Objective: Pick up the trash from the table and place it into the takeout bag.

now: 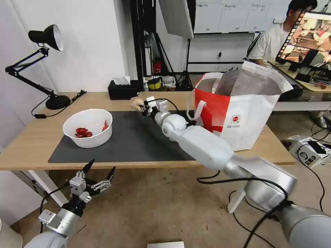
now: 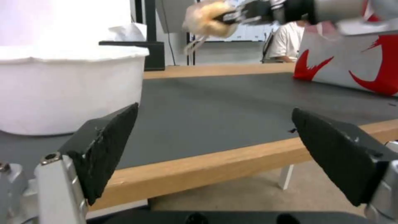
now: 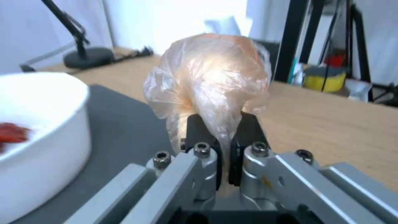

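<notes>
R end effector [image 3: 224,146] pinching beige lump [image 3: 211,81] by its bunched film neck, lifted above worktop [image 1: 113,98], well short of takeout bag [image 1: 241,113]; I judge it light, soft, slippery, so grip the gathered neck; L end effector [image 1: 100,172] spread, parked just in front of worktop edge.

bowl [image 1: 88,128]: white, red scraps inside
lump [image 3: 211,77]: beige, translucent wrap
mat [image 1: 138,137]: dark grey
takeout bag [image 1: 238,113]: white, red panel

One white bowl [image 1: 88,128], one beige lump [image 1: 137,103], one takeout bag [image 1: 241,110], two hands.
</notes>
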Robot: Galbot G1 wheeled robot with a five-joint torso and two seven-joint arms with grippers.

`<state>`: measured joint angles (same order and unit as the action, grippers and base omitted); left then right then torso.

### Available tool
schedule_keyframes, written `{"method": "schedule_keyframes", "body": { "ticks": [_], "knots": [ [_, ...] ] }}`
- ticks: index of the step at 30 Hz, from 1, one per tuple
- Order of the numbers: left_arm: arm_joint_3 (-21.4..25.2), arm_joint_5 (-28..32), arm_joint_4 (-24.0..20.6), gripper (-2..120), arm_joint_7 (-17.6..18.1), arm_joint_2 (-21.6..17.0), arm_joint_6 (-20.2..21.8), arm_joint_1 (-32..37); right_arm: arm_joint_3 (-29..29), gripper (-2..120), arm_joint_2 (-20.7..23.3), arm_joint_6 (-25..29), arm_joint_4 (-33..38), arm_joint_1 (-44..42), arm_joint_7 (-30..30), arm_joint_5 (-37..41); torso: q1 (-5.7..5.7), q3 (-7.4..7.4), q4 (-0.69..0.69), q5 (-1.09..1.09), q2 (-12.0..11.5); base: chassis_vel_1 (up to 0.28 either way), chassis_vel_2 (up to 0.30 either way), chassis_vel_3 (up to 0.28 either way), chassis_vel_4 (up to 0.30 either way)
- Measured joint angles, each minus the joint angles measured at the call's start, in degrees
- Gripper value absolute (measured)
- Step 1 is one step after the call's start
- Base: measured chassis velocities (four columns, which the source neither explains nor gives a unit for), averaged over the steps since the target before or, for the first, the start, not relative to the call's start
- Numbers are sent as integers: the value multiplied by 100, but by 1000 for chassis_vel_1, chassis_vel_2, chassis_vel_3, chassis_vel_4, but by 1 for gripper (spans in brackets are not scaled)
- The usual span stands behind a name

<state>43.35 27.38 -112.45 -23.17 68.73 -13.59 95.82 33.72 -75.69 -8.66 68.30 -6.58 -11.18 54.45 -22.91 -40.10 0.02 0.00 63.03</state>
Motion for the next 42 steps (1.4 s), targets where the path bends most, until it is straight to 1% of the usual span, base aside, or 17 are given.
{"method": "schedule_keyframes", "body": {
  "ticks": [2,3,4,6,7,8,9,12,13,16,17,20,21,25,27,33,42],
  "knots": [
    [5,0,-25,100,2,3,-1,6,-61,3,448,28,768,-218,-238,17,0,0,-2,0,0,0,0,0,0],
    [5,0,-25,100,2,3,-1,6,-61,3,448,28,768,-218,-238,17,0,0,-2,0,0,0,0,0,0],
    [4,-1,-37,100,2,3,-1,5,-127,3,708,124,1225,-394,-313,-26,0,0,-4,1,0,0,0,0,0],
    [4,-1,-37,100,2,3,-1,5,-127,3,708,124,1225,-394,-313,-26,0,0,-4,1,0,0,0,0,0],
    [-23,-17,-44,100,5,2,-1,4,-296,3,1208,388,1969,-827,-370,-138,0,1,-2,1,0,0,0,0,0],
    [-41,-27,-45,100,5,2,0,1,-372,3,1362,526,2204,-1019,-373,-222,0,0,-3,3,0,0,0,0,0],
    [-41,-27,-45,100,5,2,0,1,-372,3,1362,526,2204,-1019,-373,-222,0,0,-3,3,0,0,0,0,0],
    [-109,-82,-54,100,10,21,2,-5,-832,3,1879,996,2874,-1700,-312,-707,0,0,-4,2,0,0,0,0,0],
    [-109,-82,-54,100,10,21,2,-5,-832,3,1879,996,2874,-1700,-312,-707,0,0,-4,2,0,0,0,0,0],
    [-130,-124,-85,100,16,23,5,-17,-1458,3,2183,1286,3433,-2328,-194,-1098,0,0,-3,2,0,0,0,0,0],
    [-130,-124,-85,100,16,23,5,-17,-1458,3,2183,1286,3433,-2328,-194,-1098,0,0,-3,2,0,0,0,0,0],
    [-164,-185,-108,100,20,45,6,-19,-1946,3,2442,1473,3860,-2721,-117,-1290,0,0,-2,1,0,0,0,0,0],
    [-164,-185,-108,100,20,45,6,-19,-1946,3,2442,1473,3860,-2721,-117,-1290,0,0,-2,1,0,0,0,0,0],
    [-231,-262,-123,100,22,101,6,-16,-2397,3,2701,1533,4214,-2918,-144,-1288,0,0,-3,1,0,0,0,0,0],
    [-271,-309,-137,100,23,140,6,-12,-2605,3,2860,1542,4338,-2916,-300,-1155,0,0,-2,-1,0,0,0,0,0],
    [-276,-333,-218,100,27,221,7,28,-2825,3,3121,1565,4367,-2752,-590,-798,0,0,-3,-1,0,0,0,0,0],
    [-168,-328,-322,100,28,242,7,108,-3171,3,3299,1541,4290,-2654,-997,-416,0,0,-2,1,0,0,0,0,0]
  ]
}}
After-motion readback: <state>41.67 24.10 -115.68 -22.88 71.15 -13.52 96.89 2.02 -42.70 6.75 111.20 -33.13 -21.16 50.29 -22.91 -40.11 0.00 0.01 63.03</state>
